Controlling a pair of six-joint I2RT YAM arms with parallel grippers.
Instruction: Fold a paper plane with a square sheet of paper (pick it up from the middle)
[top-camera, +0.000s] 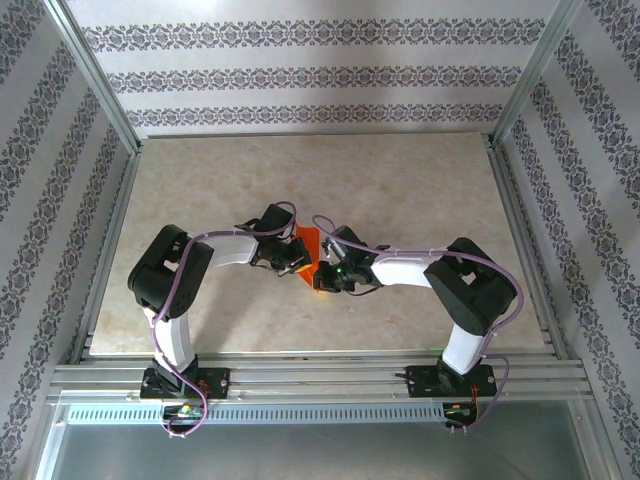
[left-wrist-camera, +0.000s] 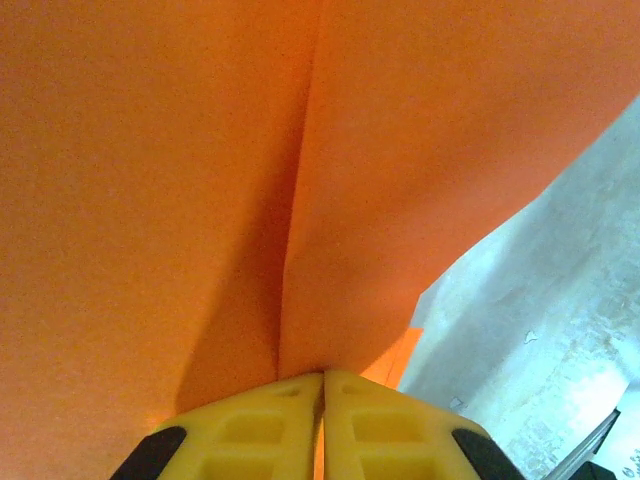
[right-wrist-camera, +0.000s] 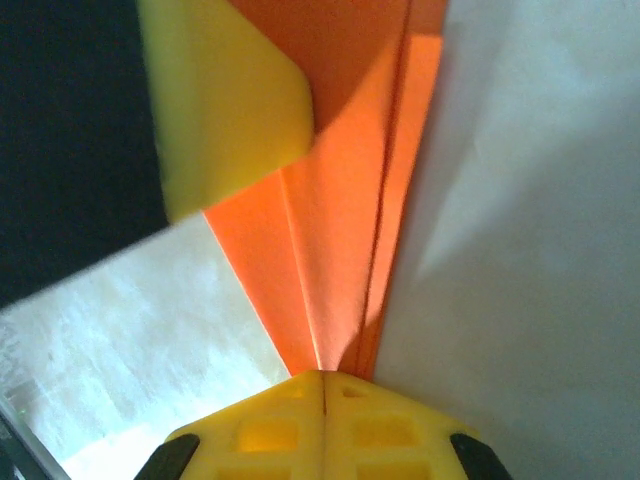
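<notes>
Table (top-camera: 300, 170): one, pale marbled top, the work surface. Everything happens around its middle, slightly toward the near side.

Arms: two. Left arm (top-camera: 175, 275) and right arm (top-camera: 460, 285) both bend inward from the near edge, so their wrists meet at the centre. Judged reason: a two-handed fold needs one side to hold and the other to crease.

Sheet of paper (top-camera: 305, 245): one, bright orange-red, no longer a flat square. It sits between the two wrists at table centre. The left wrist view shows a long centre crease running up the sheet (left-wrist-camera: 200, 150). The right wrist view shows several narrow stacked layers converging to a point (right-wrist-camera: 340, 250). It looks lifted off the table, not lying flat, though I cannot tell that for certain. Judged mid-fold, not a finished plane.

Grippers: two.
- Left gripper (left-wrist-camera: 322, 375): jaws pressed together, pinching the sheet right on the centre crease, probably to hold the fold line.
- Right gripper (right-wrist-camera: 322, 375): jaws fully closed on the pointed end of the layers, probably to sharpen or anchor the tip.

Yellow pad (right-wrist-camera: 225, 100): one, far left in the right wrist view, touching the sheet. Probably the left gripper's finger.
</notes>
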